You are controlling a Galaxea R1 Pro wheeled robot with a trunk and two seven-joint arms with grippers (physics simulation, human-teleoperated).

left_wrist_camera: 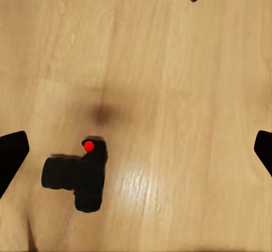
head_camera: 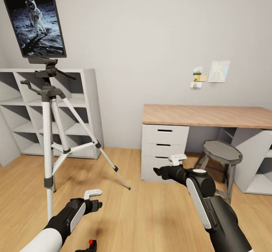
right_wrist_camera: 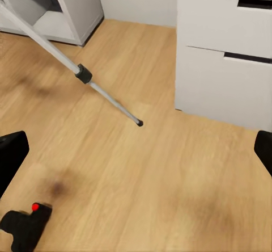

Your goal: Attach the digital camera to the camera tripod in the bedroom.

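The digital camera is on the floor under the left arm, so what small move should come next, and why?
Probably lower the left gripper straight down toward the digital camera. The camera lies on the wood floor, ungrasped, a little to one side of the open jaws, so a slight sideways correction seems needed too. The camera tripod stands nearby with its head bare.

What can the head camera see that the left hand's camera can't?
The head view takes in the whole camera tripod, the astronaut picture, the shelf, the desk and the stool. The left wrist view gives the digital camera whole, from above. Both share the camera's red button and the wood floor.
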